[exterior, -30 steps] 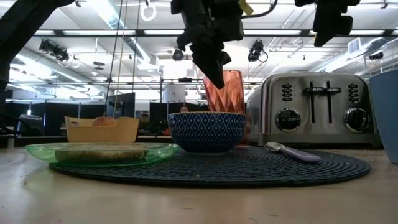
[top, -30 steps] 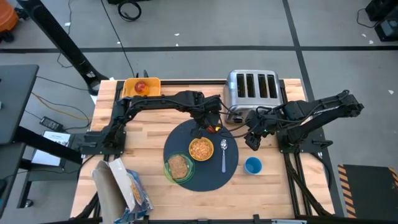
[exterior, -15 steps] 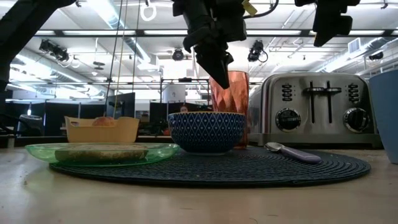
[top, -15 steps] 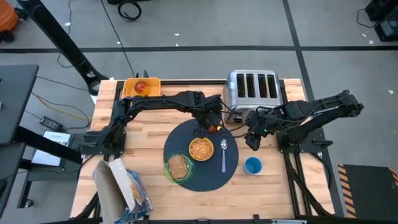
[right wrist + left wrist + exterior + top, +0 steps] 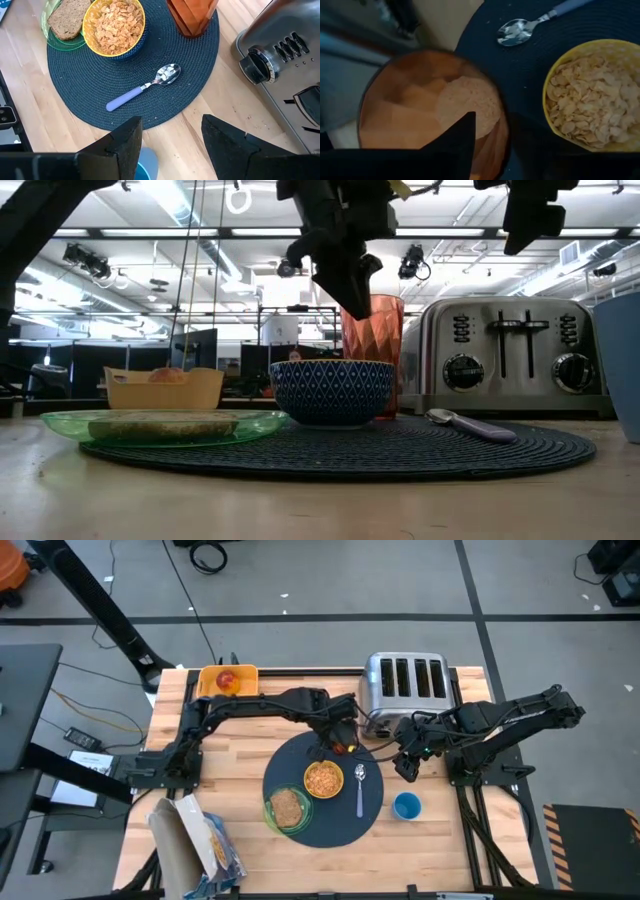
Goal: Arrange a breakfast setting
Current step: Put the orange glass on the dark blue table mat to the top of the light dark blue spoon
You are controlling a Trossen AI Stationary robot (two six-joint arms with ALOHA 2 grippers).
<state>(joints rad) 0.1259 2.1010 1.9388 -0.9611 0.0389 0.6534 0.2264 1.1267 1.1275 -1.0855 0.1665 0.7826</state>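
From above, a wooden worktop (image 5: 240,830) carries a round dark mat (image 5: 300,820). On the mat sit a yellow bowl (image 5: 323,780) of cereal, a green plate (image 5: 272,812) with a slice of toast (image 5: 288,807) touching the bowl's near-left side, and a spoon (image 5: 360,786) lying to the bowl's right. An orange tumbler (image 5: 343,747) stands at the mat's far edge, just in front of a silver toaster (image 5: 405,680). The left claw (image 5: 335,740) is right at the tumbler. A blue cup (image 5: 406,805) stands on the wood just off the mat's right edge. A red apple (image 5: 228,680) lies in a yellow tray (image 5: 207,674) at the far left corner. The right claw (image 5: 408,766) hovers between toaster and cup.

At worktop height, the left claw (image 5: 352,285) hangs over the tumbler (image 5: 378,330), one finger dipping just behind the rim; its fingers look slightly parted, and a grip on the rim cannot be told. The tumbler stands upright behind the bowl (image 5: 332,392). The plate (image 5: 60,423) is at the left, the spoon (image 5: 470,423) at the right.

The left wrist view looks down into the tumbler (image 5: 420,100), with one dark finger (image 5: 455,145) inside its rim; the bowl (image 5: 550,80) and spoon (image 5: 520,30) lie beside it.

The right wrist view shows the right claw (image 5: 170,137) spread and empty above the mat's (image 5: 90,95) edge.
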